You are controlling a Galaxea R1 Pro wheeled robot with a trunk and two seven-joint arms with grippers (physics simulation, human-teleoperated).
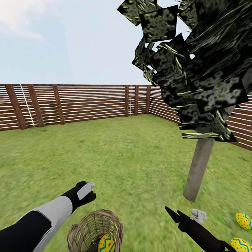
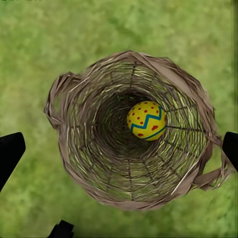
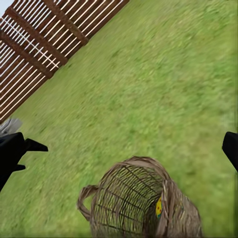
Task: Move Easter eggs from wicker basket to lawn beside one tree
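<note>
Nearest to us, the wicker basket (image 1: 95,231) sits on the lawn (image 1: 133,157) holding one Easter egg (image 2: 147,120), and our left claw (image 2: 119,148) hangs right above it with its fingers spread wide apart. Just to the right, our right claw (image 3: 119,148) is likewise parted and empty, beside two more eggs (image 1: 243,221) lying on the grass near the tree (image 1: 201,164). Farther off, the wooden fence (image 1: 70,103) closes the garden.
</note>
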